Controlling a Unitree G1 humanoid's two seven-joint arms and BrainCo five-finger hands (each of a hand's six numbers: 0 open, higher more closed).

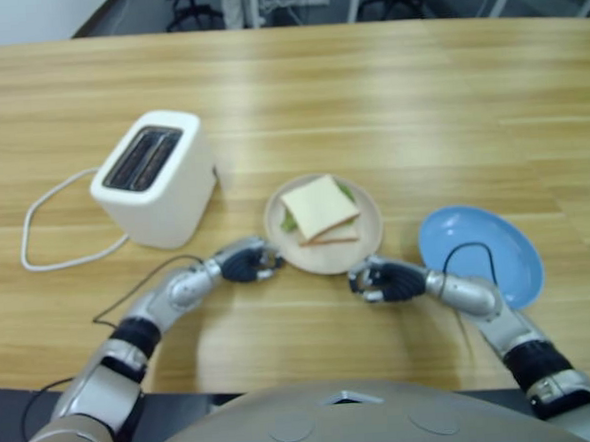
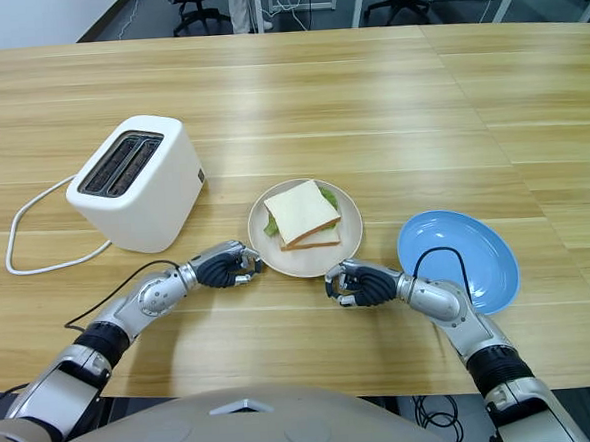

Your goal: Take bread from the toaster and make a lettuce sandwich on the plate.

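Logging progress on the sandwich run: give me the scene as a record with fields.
toaster: white, left of plates, slots look empty
sandwich: assembled, lettuce showing, on beige plate
blue plate: right of beige plate, bare
left hand: curled, by beige plate's left rim
right hand: curled, by its near-right rim

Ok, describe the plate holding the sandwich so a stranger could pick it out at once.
On the wooden table, look just right of the white toaster, toward the near edge. Two round plates lie side by side there: a beige plate and, to its right, a blue plate. Only the beige one carries a sandwich, with green lettuce peeking out at its edges.
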